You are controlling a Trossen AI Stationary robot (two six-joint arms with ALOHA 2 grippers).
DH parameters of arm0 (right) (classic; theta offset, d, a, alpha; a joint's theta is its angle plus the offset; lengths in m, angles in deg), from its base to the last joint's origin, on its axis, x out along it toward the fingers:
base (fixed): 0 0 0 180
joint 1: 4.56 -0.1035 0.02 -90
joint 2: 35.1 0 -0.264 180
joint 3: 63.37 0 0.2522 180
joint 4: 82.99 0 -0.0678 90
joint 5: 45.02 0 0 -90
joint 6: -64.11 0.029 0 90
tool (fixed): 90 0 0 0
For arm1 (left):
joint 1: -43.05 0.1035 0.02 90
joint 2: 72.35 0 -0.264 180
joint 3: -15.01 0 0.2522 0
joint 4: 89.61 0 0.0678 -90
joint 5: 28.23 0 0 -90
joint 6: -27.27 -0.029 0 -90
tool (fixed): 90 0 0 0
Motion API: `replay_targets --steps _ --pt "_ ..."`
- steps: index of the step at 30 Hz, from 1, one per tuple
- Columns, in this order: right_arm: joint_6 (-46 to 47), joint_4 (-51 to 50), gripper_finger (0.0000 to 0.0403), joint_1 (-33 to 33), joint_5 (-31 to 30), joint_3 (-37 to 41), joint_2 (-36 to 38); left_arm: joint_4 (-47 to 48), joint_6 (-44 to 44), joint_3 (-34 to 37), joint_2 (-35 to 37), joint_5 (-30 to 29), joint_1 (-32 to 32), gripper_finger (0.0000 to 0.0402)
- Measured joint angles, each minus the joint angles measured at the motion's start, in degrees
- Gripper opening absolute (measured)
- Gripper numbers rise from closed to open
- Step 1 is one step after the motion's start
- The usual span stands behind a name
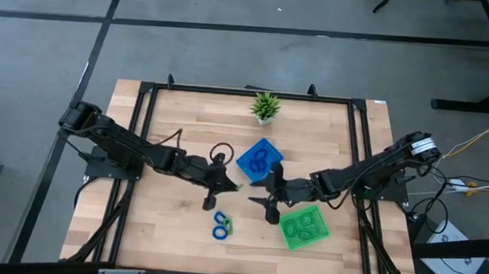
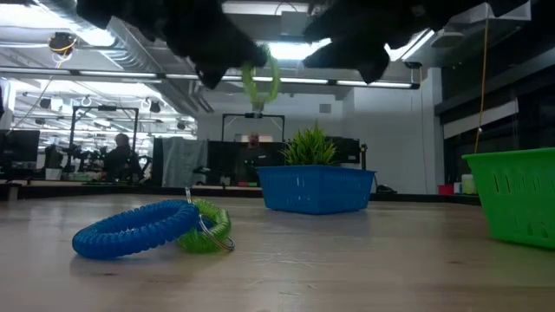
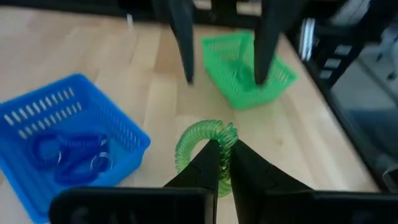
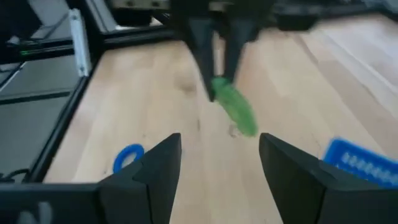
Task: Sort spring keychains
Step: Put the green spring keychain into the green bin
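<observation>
My left gripper [image 1: 231, 185] is shut on a light green spring keychain [image 3: 205, 144] above the table's middle; the keychain also shows in the low view [image 2: 260, 82] and the right wrist view [image 4: 235, 107]. My right gripper [image 1: 268, 200] is open and empty, facing the left gripper close by. Two blue keychains [image 1: 219, 225] and a green keychain [image 2: 208, 227] lie together on the table near the front. The blue tray [image 1: 260, 160] holds blue keychains [image 3: 68, 152]. The green tray [image 1: 304, 226] holds green keychains. My left gripper pinches the green keychain's coil [image 3: 219, 155] between its two fingers at one side of the loop. The fingers slant down from the table's left. The keychain is lifted clear of the table, and its loop sticks out past the fingertips.
A small green potted plant [image 1: 265, 106] stands at the table's far middle. A black cable loop [image 1: 220, 152] lies left of the blue tray. Black frame rails run along the table's left and right edges.
</observation>
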Motion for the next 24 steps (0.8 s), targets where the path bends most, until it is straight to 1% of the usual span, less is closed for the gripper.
replay_targets --steps 3,7,12,18,24 --pt "-4.0 4.8 0.0215 -0.3 0.7 0.0 -1.6 -4.1 0.8 0.0 0.4 0.3 0.0 0.0019" --pt "-7.2 10.2 0.0215 -0.3 1.2 0.0 -4.1 -8.3 0.8 -0.1 0.4 3.7 0.0 0.0019" --pt "-7.4 11.6 0.0215 -0.3 1.0 0.0 -5.9 -8.4 2.0 -0.1 0.4 4.6 0.0 0.0019" --pt "-7.1 11.9 0.0215 -0.2 -3.8 0.0 -6.3 -8.4 3.7 -0.1 0.3 7.8 -0.1 0.0019" --pt "-7.2 14.1 0.0212 -0.2 -3.9 0.0 -6.3 -8.2 4.4 -0.1 0.3 7.9 -0.1 0.002"
